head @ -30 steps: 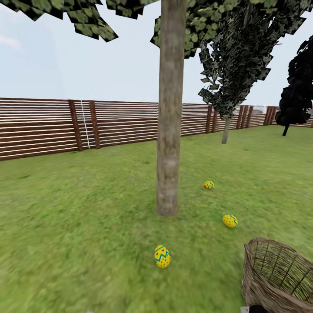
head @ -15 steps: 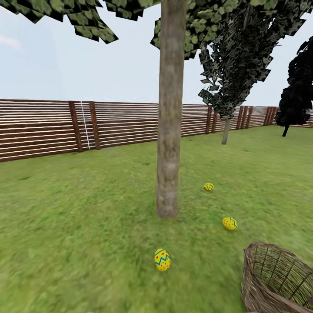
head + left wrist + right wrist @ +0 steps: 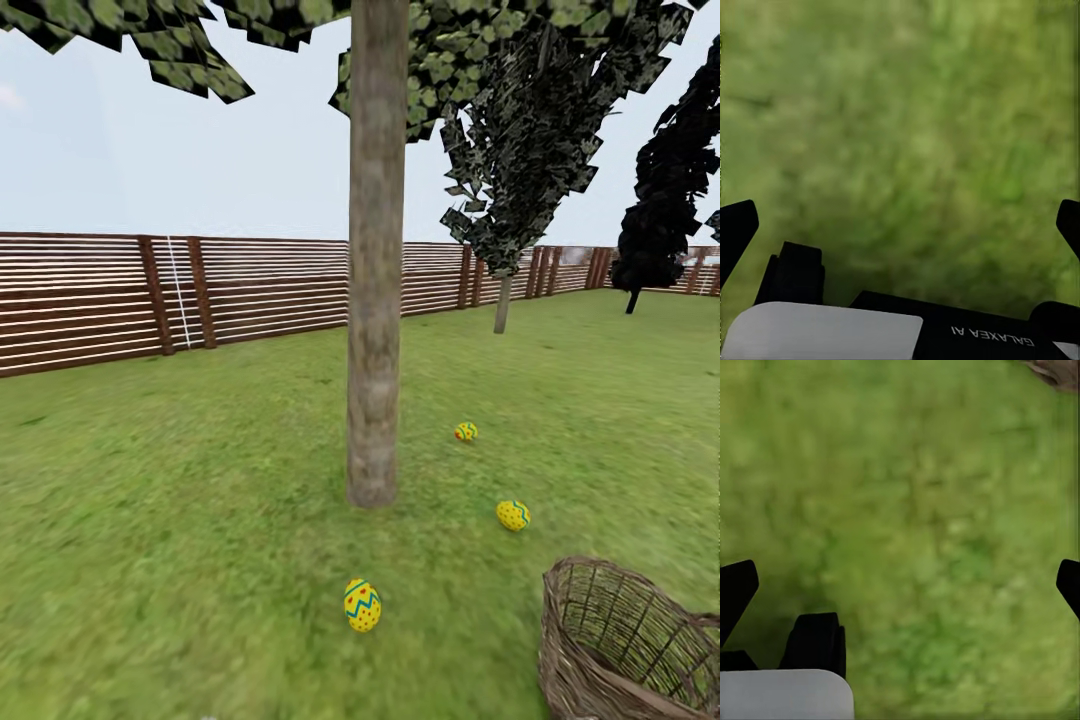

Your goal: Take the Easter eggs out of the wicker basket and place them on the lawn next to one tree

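With all three small yellow zigzag-banded eggs on the grass, task looks done: one near, in front of the grey-brown bark trunk (image 3: 375, 300), at (image 3: 362, 605); one right of it (image 3: 513, 515); one farther back (image 3: 465, 431). Grey-brown woven wicker basket (image 3: 570, 665), near right, appears empty. L gripper (image 3: 900, 225) and R gripper (image 3: 900, 585) both spread wide, empty, over mottled green lawn (image 3: 180, 520). Eggs lie ahead of the fingers; neither arm clearly nearer.

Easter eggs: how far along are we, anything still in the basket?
Three Easter eggs lie on the lawn around one tree: one in front of the trunk, one to its right, one farther back. The visible part of the wicker basket interior shows no egg, though part is cut off by the frame. Left pincer and right pincer are open over grass, holding nothing. The job looks essentially done.
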